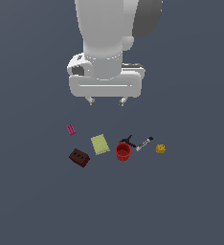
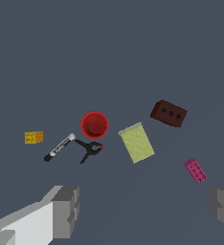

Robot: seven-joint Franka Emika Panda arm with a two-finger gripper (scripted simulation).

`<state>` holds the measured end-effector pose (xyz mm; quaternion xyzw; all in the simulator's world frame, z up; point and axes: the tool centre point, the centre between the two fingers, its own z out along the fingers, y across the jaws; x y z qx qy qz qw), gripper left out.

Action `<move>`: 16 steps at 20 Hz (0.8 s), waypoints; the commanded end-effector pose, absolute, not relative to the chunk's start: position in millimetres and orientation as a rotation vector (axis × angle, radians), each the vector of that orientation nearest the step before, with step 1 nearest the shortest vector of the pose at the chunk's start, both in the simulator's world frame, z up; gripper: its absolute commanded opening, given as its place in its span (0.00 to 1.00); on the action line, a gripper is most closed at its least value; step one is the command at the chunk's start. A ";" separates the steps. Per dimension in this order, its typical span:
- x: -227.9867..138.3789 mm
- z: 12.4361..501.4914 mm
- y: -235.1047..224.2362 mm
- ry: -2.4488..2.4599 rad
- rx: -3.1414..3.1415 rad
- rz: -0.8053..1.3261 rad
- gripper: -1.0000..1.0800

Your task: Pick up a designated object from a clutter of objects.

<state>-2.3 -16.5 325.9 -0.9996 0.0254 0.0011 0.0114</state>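
The designated object is a slender grey-white stick with a black end [image 1: 144, 143] [image 2: 59, 147]; it lies flat between the red cup [image 1: 123, 151] [image 2: 95, 124] and the yellow block [image 1: 160, 149] [image 2: 33, 137]. A black clamp [image 1: 126, 140] [image 2: 89, 149] lies beside the cup. My gripper [image 1: 106, 101] [image 2: 145, 210] hangs high above the clutter, open, with nothing between its fingers [image 2: 66, 210]. It is well apart from the stick.
A yellow-green flat pad [image 1: 100, 144] [image 2: 136, 142], a dark brown brick [image 1: 79, 157] [image 2: 169, 113] and a pink piece [image 1: 71, 129] [image 2: 196, 170] lie scattered toward the exterior view's left of the cup. All rest on a dark grey floor.
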 end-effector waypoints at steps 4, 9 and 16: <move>-2.4 326.3 -16.6 0.086 -3.120 0.001 0.96; -3.5 329.0 -17.9 0.116 -3.128 -0.014 0.96; -4.2 331.1 -19.2 0.120 -3.131 -0.019 0.96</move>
